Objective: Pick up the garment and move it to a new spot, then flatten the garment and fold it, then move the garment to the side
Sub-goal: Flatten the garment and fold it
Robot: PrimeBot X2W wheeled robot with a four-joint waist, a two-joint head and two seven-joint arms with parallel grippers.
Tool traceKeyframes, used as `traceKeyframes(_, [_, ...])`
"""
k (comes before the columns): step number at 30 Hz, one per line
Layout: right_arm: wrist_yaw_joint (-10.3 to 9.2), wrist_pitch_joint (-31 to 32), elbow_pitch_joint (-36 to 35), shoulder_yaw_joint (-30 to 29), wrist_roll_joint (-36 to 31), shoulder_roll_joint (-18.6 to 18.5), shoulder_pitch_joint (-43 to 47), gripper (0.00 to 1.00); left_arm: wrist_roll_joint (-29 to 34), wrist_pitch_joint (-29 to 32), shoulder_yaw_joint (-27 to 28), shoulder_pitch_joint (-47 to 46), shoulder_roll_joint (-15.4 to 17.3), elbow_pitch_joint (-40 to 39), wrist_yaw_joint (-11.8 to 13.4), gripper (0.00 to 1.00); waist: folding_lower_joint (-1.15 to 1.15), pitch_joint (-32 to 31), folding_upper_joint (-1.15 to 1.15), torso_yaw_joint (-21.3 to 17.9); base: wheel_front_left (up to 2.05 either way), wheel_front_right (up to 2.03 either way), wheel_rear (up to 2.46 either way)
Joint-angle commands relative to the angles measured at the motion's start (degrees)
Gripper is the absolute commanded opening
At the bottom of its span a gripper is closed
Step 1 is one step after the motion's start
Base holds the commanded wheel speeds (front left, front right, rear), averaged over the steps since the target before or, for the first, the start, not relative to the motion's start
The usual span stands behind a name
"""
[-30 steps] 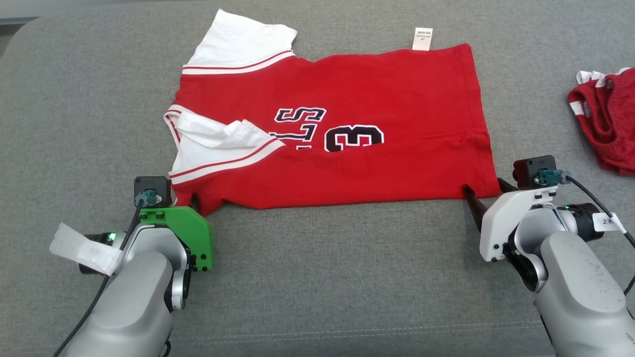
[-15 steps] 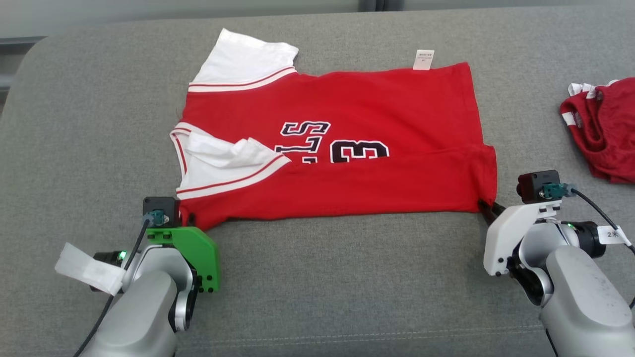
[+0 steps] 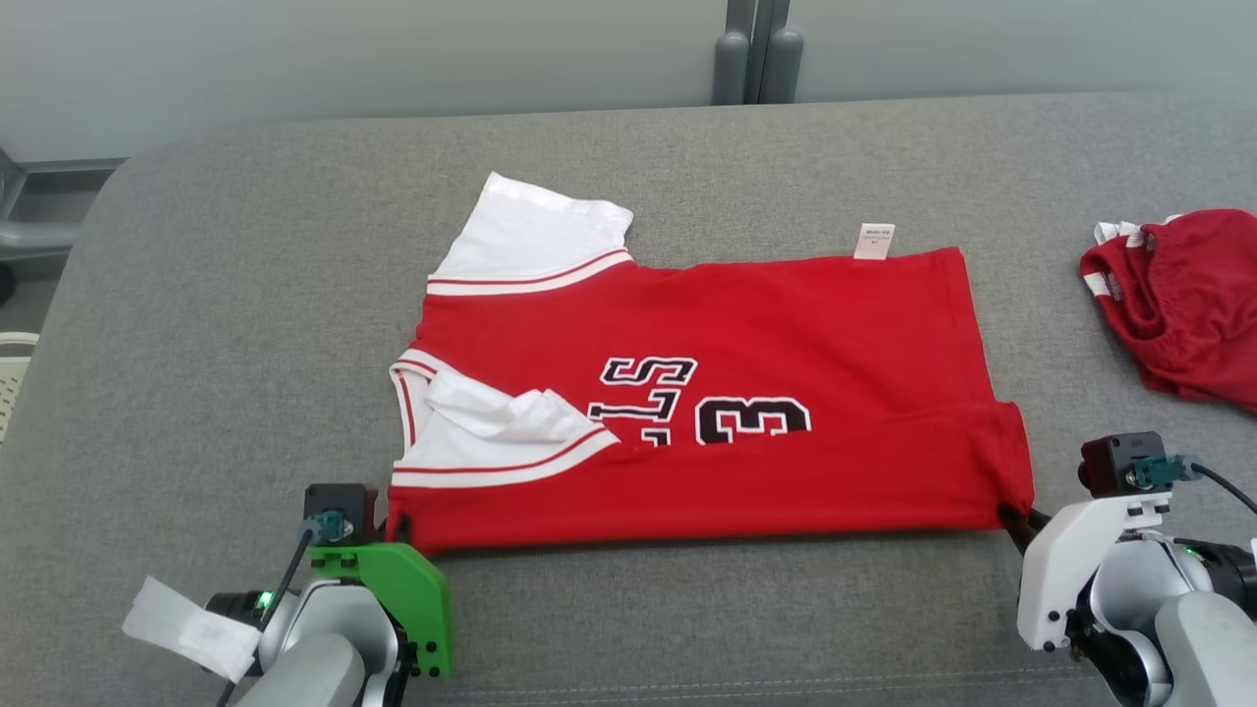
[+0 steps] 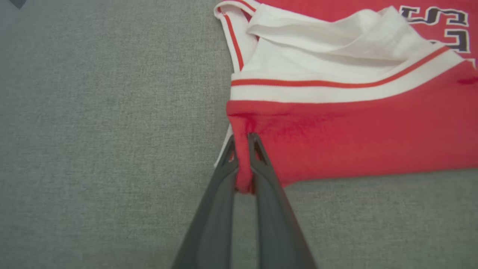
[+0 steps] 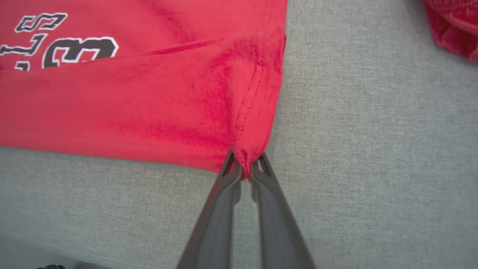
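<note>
The garment (image 3: 746, 353) is a red jersey with white sleeves and black lettering, lying folded on the grey cushion. My left gripper (image 3: 393, 525) is shut on the garment's near left corner; in the left wrist view red cloth (image 4: 336, 134) is pinched between the two dark fingers of that gripper (image 4: 242, 144). At the near right corner my right gripper (image 3: 1011, 516) is shut on the hem, and the right wrist view shows the gripper (image 5: 246, 160) clamping a tuck of the garment (image 5: 149, 108). The near edge is pulled straight between both grips.
A second crumpled red garment (image 3: 1178, 304) with white trim lies at the far right of the cushion, also in the right wrist view's top corner as red cloth (image 5: 453, 26). Bare grey cushion (image 3: 245, 295) spreads to the left. A pale wall and post (image 3: 746, 54) stand behind.
Both grippers have shut on the garment's near corners. The head view has tilted up, so the whole scene sits lower in the picture and the wall shows.
</note>
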Motion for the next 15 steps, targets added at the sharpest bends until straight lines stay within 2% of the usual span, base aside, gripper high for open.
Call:
traceKeyframes(1, [-0.13, 1.46, -2.43, -1.12, -0.29, -0.34, 2.55, 0.00, -0.07, 0.30, 0.01, 2.20, 1.35, -1.61, 1.18, 0.00, 0.00, -1.04, 0.00, 0.10, 0.00, 0.00, 0.00])
traceKeyframes(5, [-0.13, 3.58, -6.51, -3.09, -0.74, 0.85, 6.40, 0.00, -0.25, 1.15, -0.38, 5.04, 2.10, -4.97, 2.67, 0.00, 0.00, -1.55, 0.00, 0.36, 0.00, 0.00, 0.00])
traceKeyframes(13, [-0.12, 5.52, -9.80, -4.94, -2.11, 3.61, 11.54, 0.00, -1.06, 1.01, -0.21, 9.00, 2.84, -8.93, 4.66, 0.00, 0.00, -2.29, 0.00, 0.85, 0.00, 0.00, 0.00])
traceKeyframes(14, [-0.12, 5.42, -10.02, -5.03, -2.41, 3.99, 11.95, 0.02, -1.08, 0.78, -0.29, 9.43, 2.83, -9.11, 4.69, 0.13, 0.00, -2.34, 0.00, 0.89, 0.00, 0.00, 0.00])
traceKeyframes(15, [-0.12, 5.35, -10.00, -5.07, -2.60, 4.32, 12.36, 0.64, -1.08, 0.67, -0.41, 9.79, 2.89, -9.22, 4.69, 0.44, 0.00, -2.40, 0.00, 0.91, 0.00, 0.00, 0.00])
